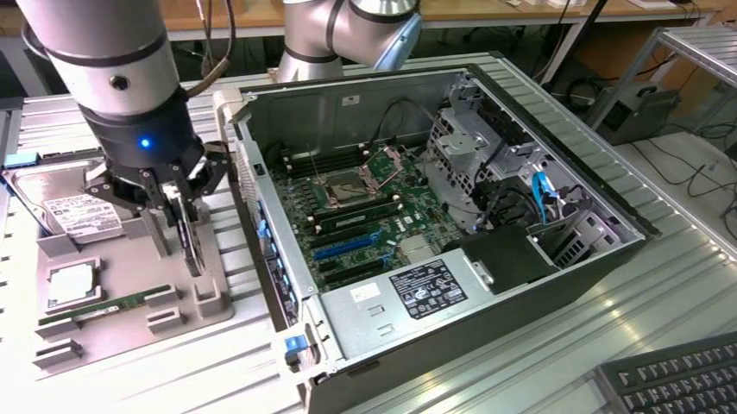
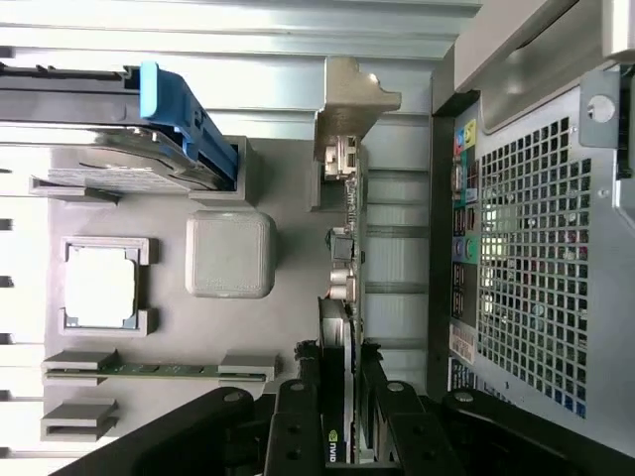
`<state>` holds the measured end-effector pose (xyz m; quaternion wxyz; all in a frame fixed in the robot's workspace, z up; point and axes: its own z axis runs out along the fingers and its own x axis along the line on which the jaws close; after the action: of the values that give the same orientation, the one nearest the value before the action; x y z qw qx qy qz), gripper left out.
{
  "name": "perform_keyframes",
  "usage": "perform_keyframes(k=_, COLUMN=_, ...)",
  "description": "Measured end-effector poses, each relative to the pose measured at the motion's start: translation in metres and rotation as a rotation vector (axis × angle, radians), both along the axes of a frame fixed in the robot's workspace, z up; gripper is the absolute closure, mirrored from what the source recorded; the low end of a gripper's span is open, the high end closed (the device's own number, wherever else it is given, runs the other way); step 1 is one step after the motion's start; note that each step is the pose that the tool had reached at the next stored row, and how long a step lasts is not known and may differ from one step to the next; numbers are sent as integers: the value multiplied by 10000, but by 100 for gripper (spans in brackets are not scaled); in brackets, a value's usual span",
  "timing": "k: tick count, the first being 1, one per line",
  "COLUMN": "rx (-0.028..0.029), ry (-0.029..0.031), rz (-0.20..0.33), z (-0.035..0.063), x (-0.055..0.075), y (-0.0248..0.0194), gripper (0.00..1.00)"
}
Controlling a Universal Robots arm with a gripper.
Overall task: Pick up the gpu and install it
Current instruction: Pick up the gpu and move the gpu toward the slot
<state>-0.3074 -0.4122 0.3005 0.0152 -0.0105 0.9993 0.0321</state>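
Partly closed, my gripper (image 2: pixel 339 362) pinches the gpu (image 2: pixel 349 198), which stands on edge in the grey tray (image 1: pixel 127 259). I have a narrow gap to the computer case (image 1: pixel 248 172) wall. Farther across the tray lie the RAM stick (image 1: pixel 98 306) and hard drive (image 1: pixel 75 211).

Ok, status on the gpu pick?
Jaws closed on gpu. Card upright on edge at grey tray. Open PC case alongside; no obstruction seen.

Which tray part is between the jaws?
The gpu, on edge in the tray beside the case; hard drive, CPU and RAM stick sit clear of the jaws.
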Motion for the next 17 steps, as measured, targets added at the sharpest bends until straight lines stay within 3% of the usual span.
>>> perform_keyframes(k=9, rx=18, ry=113, rz=11, z=433, x=62, y=-20, gripper=74)
perform_keyframes(k=12, rx=19, ry=149, rz=12, z=666, x=119, y=-68, gripper=74)
perform_keyframes(k=17, rx=18, ry=206, rz=12, z=902, x=228, y=-157, gripper=74)
